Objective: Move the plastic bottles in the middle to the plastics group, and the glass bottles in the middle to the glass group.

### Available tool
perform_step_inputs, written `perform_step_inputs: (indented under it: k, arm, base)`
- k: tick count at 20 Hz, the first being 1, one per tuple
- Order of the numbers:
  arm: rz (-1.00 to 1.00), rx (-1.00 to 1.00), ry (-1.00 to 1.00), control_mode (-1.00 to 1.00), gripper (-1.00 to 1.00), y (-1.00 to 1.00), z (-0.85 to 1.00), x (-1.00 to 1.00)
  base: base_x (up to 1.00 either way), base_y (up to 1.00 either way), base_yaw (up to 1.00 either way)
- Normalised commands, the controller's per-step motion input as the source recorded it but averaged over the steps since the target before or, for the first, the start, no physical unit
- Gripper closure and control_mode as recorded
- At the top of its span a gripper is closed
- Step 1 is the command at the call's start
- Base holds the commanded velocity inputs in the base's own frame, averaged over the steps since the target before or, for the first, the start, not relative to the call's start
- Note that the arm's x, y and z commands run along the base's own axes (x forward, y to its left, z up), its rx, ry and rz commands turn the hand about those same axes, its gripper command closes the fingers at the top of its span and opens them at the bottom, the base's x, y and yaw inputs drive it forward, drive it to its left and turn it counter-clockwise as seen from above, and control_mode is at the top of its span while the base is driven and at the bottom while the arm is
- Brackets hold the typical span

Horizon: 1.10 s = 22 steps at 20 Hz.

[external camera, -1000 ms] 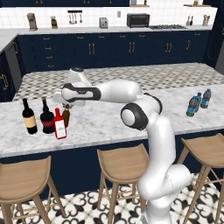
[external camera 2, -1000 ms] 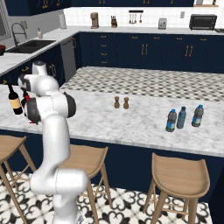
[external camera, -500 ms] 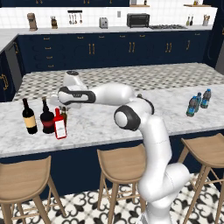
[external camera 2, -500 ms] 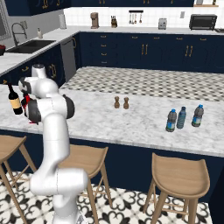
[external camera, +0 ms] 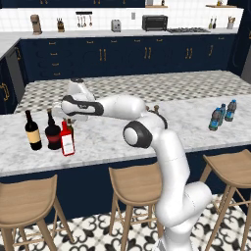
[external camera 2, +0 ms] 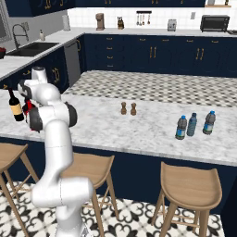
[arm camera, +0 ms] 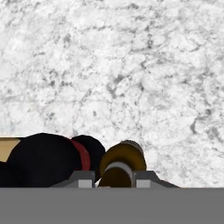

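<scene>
Standing on the marble counter (external camera: pixel 112 139) at my left are the two dark wine bottles: the tall slim one with the yellow label (external camera: pixel 33 130) and, just beside it, the squat round-bellied one with the red label (external camera: pixel 52 132). The flat red bottle (external camera: pixel 66 139) with its white label stands upright just in front of the squat one, and the small brown bottle (external camera: pixel 71 126) shows just behind the red one, its top under my hand. Their contents I cannot tell. Far along the counter to my right, well apart from all this, three small clear-blue water bottles (external camera 2: pixel 192 125) stand close together, with a pair of small brown shakers (external camera 2: pixel 128 109) between the two clusters. My gripper (external camera: pixel 70 117) hangs over the brown bottle; from the hand camera, the brown bottle's rounded top (arm camera: pixel 122 162) sits between my two finger tips (arm camera: pixel 83 179), with the dark body and red band of the squat wine bottle (arm camera: pixel 48 159) just beside it. The tips stand apart on either side of the brown bottle, but whether they press on it I cannot tell.
</scene>
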Motion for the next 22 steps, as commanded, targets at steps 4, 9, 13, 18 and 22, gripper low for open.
perform_step_inputs:
  k: [4, 9, 13, 18, 22]
  arm:
    - [0.00, -0.08, -0.01, -1.00, -1.00, -0.01, -0.08, 0.00]
    - [0.02, -0.01, 0.00, -1.00, -1.00, -0.01, 0.11, 0.00]
    - [0.03, 0.00, -0.05, -1.00, -1.00, -0.04, 0.52, -0.03]
    - [0.02, -0.02, -0.15, -1.00, -1.00, -0.45, 0.49, -0.24]
    - [0.05, -0.06, -0.24, -1.00, -1.00, -0.85, 0.23, -0.49]
  base:
    - [0.00, 0.00, 0.00]
    - [0.00, 0.00, 0.00]
    - [0.00, 0.00, 0.00]
    - [0.00, 0.00, 0.00]
    - [0.00, 0.00, 0.00]
